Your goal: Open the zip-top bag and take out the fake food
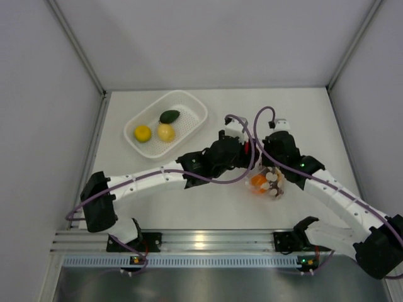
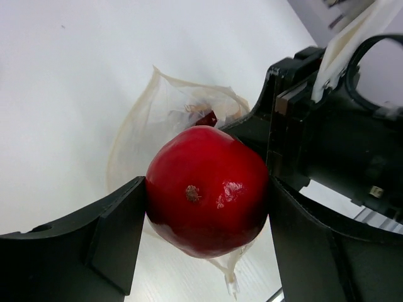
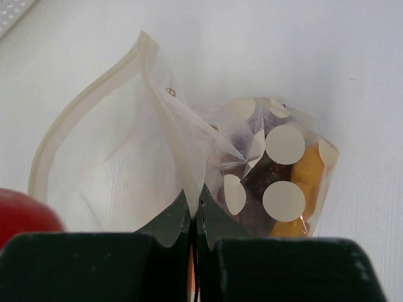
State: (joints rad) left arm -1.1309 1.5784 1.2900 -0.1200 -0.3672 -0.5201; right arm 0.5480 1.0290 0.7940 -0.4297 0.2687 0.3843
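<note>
The clear zip-top bag (image 1: pixel 269 182) with white dots lies right of centre, its mouth open. In the right wrist view the bag (image 3: pixel 189 157) holds purple grapes (image 3: pixel 264 173) and an orange piece (image 3: pixel 308 170). My right gripper (image 3: pixel 195 211) is shut on the bag's rim. My left gripper (image 2: pixel 208 207) is shut on the red apple (image 2: pixel 208 189), just outside the bag's mouth (image 2: pixel 170 113). In the top view the left gripper (image 1: pixel 247 153) sits beside the right gripper (image 1: pixel 269 157). An avocado (image 1: pixel 169 116), a lemon (image 1: pixel 166 133) and another yellow fruit (image 1: pixel 143 133) lie in the basket.
The white perforated basket (image 1: pixel 192 110) stands at the back left of the table. Grey walls close in the table on three sides. A metal rail (image 1: pixel 201 242) runs along the near edge.
</note>
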